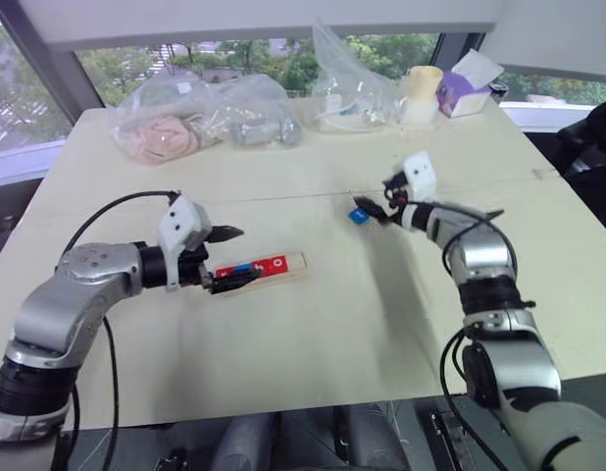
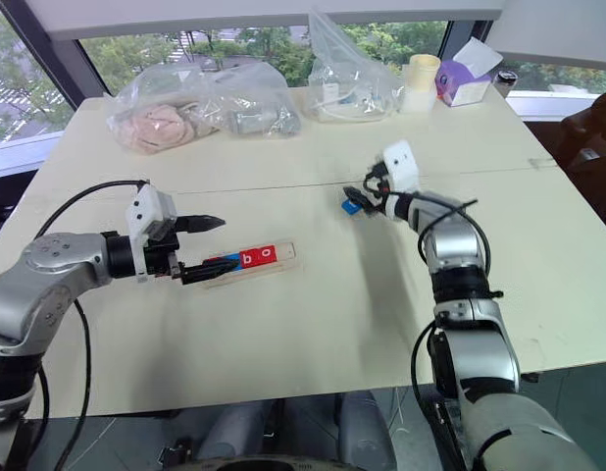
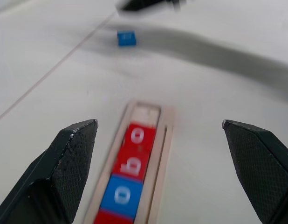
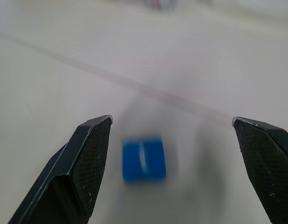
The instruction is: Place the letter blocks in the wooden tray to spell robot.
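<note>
The wooden tray (image 1: pixel 298 261) lies mid-table with letter blocks in its slot. The left wrist view shows a red tile at its near end, then a blue o (image 3: pixel 121 196), a red b (image 3: pixel 133 164) and a red o (image 3: pixel 138 136); the far slot end (image 3: pixel 146 112) is bare. My left gripper (image 1: pixel 229 257) hovers open over the tray's left end, holding nothing. A loose blue block (image 4: pixel 144 159) lies on the table further right, its letter too blurred to read. My right gripper (image 4: pixel 172 120) is open just behind it, fingers either side, not touching.
Clear plastic bags (image 1: pixel 200 123) with soft items lie along the table's far edge, beside another bag (image 1: pixel 357 88), a pale cup (image 1: pixel 422 93) and a purple tissue box (image 1: pixel 468 86). A seam line (image 1: pixel 283 196) crosses the tabletop.
</note>
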Controlling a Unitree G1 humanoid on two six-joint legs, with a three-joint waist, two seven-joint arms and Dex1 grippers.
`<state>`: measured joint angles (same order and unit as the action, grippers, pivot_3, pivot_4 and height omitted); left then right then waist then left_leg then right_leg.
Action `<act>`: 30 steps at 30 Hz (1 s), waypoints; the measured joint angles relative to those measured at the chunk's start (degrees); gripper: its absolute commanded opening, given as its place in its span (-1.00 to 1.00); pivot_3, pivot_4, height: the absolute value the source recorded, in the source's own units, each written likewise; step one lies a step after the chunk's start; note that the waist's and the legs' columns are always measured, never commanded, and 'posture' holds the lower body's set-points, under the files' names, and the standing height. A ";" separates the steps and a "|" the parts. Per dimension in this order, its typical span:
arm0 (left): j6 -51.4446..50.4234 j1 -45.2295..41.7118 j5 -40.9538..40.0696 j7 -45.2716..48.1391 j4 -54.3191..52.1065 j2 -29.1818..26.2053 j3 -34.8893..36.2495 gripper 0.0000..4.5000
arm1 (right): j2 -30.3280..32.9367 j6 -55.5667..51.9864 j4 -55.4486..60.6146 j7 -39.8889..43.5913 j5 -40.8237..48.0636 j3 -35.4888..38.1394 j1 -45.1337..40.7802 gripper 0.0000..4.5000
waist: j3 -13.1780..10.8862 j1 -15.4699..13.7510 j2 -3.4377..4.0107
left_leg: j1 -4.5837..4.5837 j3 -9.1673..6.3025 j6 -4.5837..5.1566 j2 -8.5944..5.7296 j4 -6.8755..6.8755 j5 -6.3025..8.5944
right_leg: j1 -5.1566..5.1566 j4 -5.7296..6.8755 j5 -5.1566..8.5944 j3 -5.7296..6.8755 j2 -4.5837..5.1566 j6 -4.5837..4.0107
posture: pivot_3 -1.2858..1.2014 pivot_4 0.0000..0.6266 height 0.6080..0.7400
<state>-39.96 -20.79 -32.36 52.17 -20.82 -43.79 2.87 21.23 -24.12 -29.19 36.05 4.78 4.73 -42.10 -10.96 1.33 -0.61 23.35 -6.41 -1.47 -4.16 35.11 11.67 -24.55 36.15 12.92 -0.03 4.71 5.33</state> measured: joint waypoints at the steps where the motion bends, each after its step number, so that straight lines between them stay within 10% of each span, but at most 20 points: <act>1: -0.16 -0.74 -0.14 0.02 0.08 0.06 -0.09 1.00 | -0.09 -0.65 0.00 -0.31 0.18 0.01 0.60 0.86 | -0.01 0.25 0.02 | -0.02 0.03 0.00 0.01 0.00 0.00 | 0.00 0.03 -0.01 -0.01 0.00 -0.01 | 0.03 -0.52 1.00; 21: 0.34 -6.78 5.31 -3.55 6.17 2.33 -3.79 1.00 | -2.41 9.93 -15.47 -0.88 -0.27 -4.39 -4.73 0.86 | 0.00 1.14 0.01 | -0.05 0.01 -0.03 0.01 0.05 -0.03 | 0.05 0.05 -0.06 -0.01 -0.05 0.03 | 0.03 -0.52 1.00; 30: 0.34 -4.61 5.50 -3.82 5.86 2.35 -3.81 1.00 | -2.85 19.44 -26.40 -1.86 -2.52 -4.50 -8.69 -0.48 | 0.01 1.27 -0.01 | -0.09 0.01 -0.03 0.02 0.04 -0.03 | 0.08 0.05 -0.06 -0.01 -0.06 0.03 | 0.03 -0.52 1.00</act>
<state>-39.62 -25.40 -26.86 48.35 -14.96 -41.44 -0.94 18.38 -4.68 -55.60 34.19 2.26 0.23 -50.79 -10.95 2.60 -0.62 23.25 -6.41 -1.51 -4.15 35.15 11.64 -24.47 36.20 12.86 -0.05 4.65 5.36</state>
